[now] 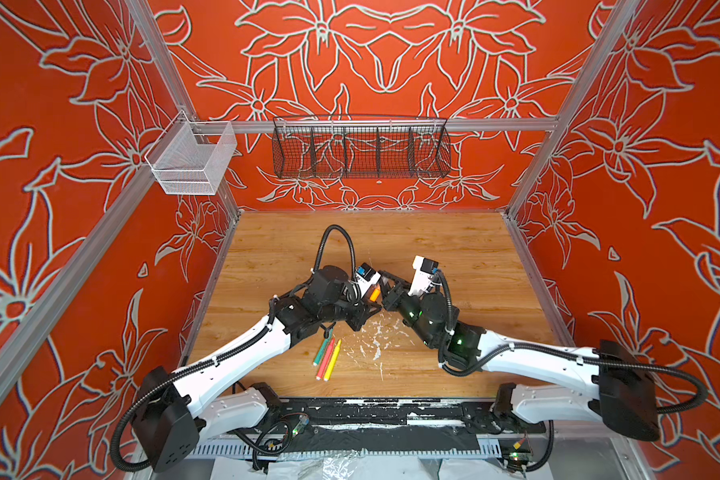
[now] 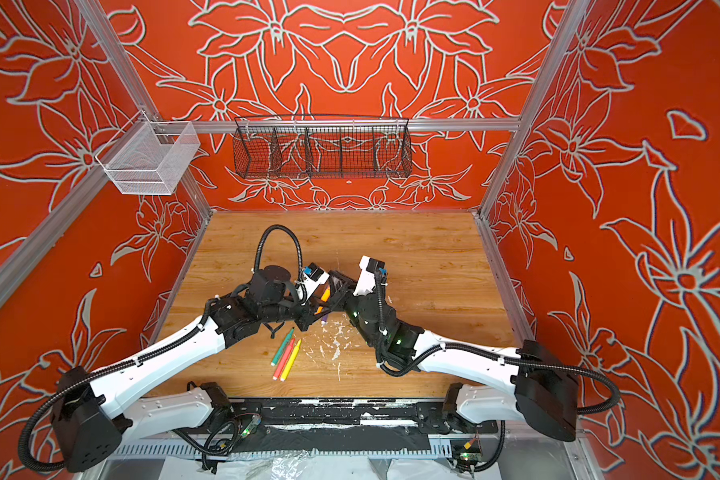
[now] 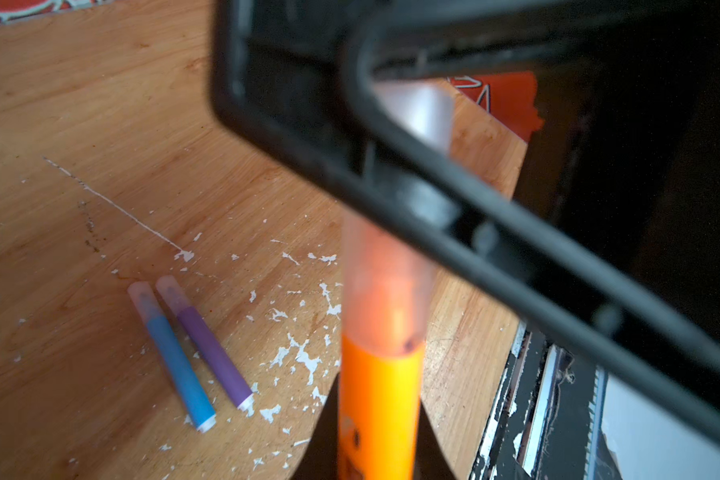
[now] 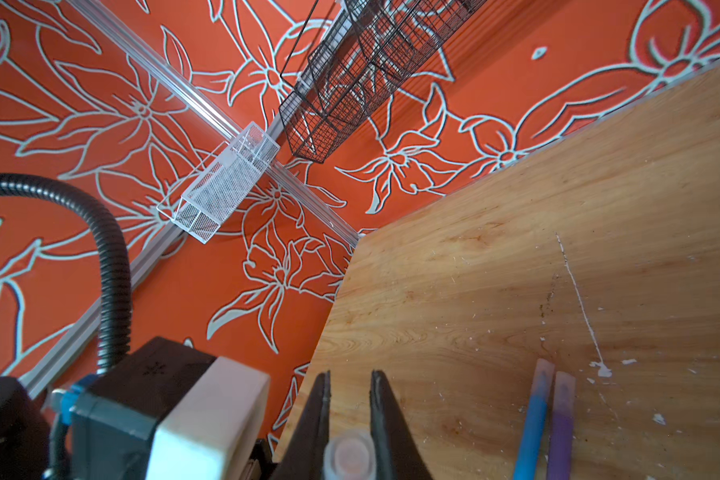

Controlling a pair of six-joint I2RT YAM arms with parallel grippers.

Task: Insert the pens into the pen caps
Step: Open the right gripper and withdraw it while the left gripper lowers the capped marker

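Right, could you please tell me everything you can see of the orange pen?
The orange pen is a slim marker of smooth plastic with a bright orange barrel. It is held aloft and tilted, its barrel clamped in the left gripper. Its tip sits inside a clear cap, which the right gripper pinches. Its rear end is hidden.

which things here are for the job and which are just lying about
Job: orange felt-tip pen, clear plastic cap on it, blue pen, purple pen, green pen, pink-red pen, yellow pen.
Not part: white mesh basket, black wire basket, paint flecks.
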